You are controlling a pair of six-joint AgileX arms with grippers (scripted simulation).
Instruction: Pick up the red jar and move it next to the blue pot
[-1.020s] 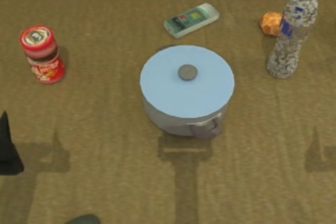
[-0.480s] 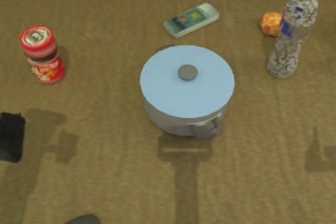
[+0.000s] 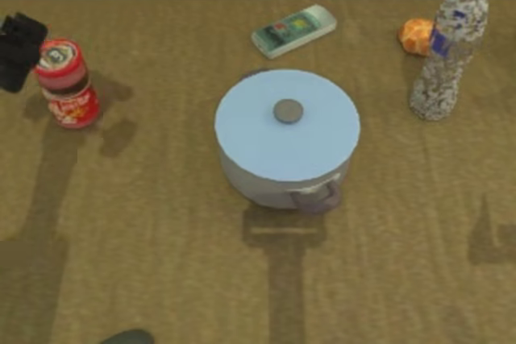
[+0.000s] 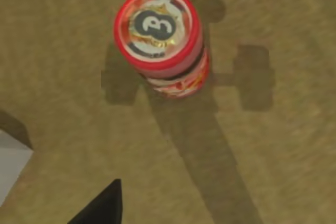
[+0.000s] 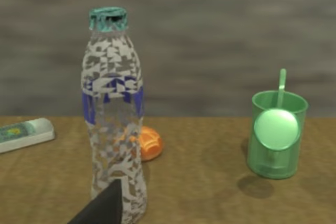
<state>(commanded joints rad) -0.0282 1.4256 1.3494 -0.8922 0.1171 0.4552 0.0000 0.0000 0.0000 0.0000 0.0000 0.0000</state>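
The red jar (image 3: 66, 82) stands upright at the far left of the table, with a red lid, a dark band and a red-and-cream label. My left gripper (image 3: 20, 50) hovers just left of the jar's lid, open and holding nothing. In the left wrist view the jar (image 4: 160, 38) is seen from above, and only one dark fingertip (image 4: 105, 205) shows, well short of it. The blue pot (image 3: 286, 134) sits mid-table with its pale-blue lid, grey knob and a side handle facing the front. My right arm is out of the top view; one of its fingers (image 5: 107, 203) shows in the right wrist view.
A white remote (image 3: 293, 30) lies behind the pot. At the back right stand a tall clear bottle with a teal cap (image 3: 450, 50) and an orange object (image 3: 417, 35). A green cup (image 5: 275, 132) stands further right in the right wrist view.
My left gripper has travelled from the table's left front edge towards the back and now hangs beside the jar's lid. Jar, pot and right arm have not moved.
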